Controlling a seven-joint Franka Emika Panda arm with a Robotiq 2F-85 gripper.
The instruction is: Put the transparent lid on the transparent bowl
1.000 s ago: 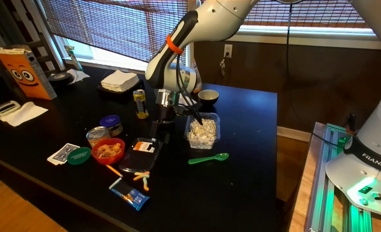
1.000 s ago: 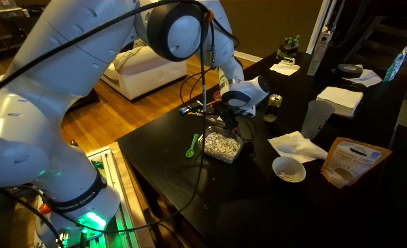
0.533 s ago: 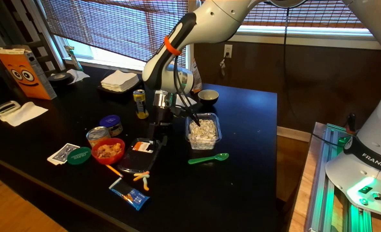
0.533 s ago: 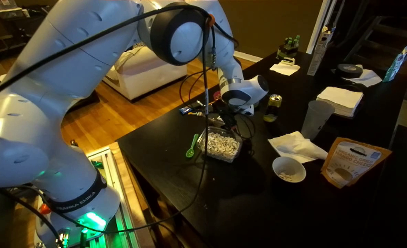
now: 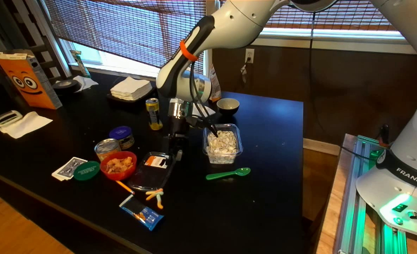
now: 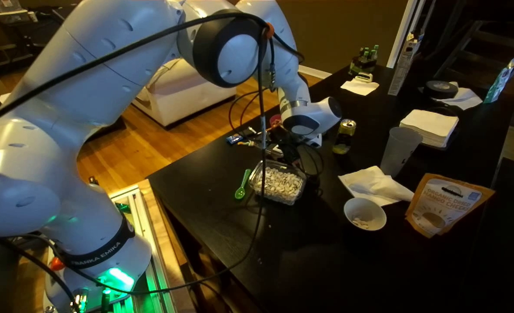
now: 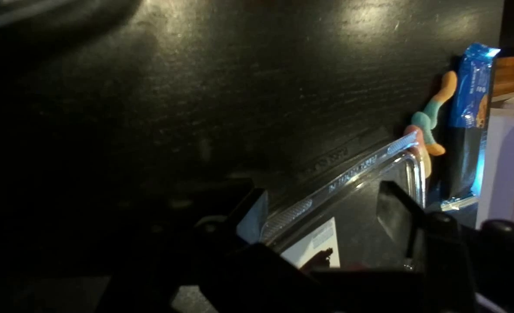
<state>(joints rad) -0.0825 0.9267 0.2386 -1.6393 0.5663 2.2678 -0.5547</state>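
The transparent bowl [image 5: 223, 159] stands upright on the dark table, filled with pale pieces; it also shows in an exterior view [image 6: 278, 184]. The transparent lid [image 5: 151, 178] lies on the table to the left of the bowl in that view, with a white and orange label. In the wrist view the lid [image 7: 361, 208] lies under and between the fingers, one edge near the left pad [image 7: 256, 219]. My gripper [image 7: 324, 211] is open, fingers wide apart, low at the lid's label end. In the exterior view my gripper [image 5: 176, 152] is dark and hard to make out.
A green spoon [image 5: 228, 174] lies in front of the bowl. A red bowl [image 5: 119, 165], cans, gummy worms [image 5: 156, 195] and a blue snack packet [image 5: 142, 212] lie around the lid. A yellow can [image 5: 153, 114] and a small bowl [image 5: 228, 106] stand behind.
The lid has slid slightly toward the table's front left in an exterior view. My gripper has moved slightly left and down and its fingers have turned a little. The bowl appears unchanged.
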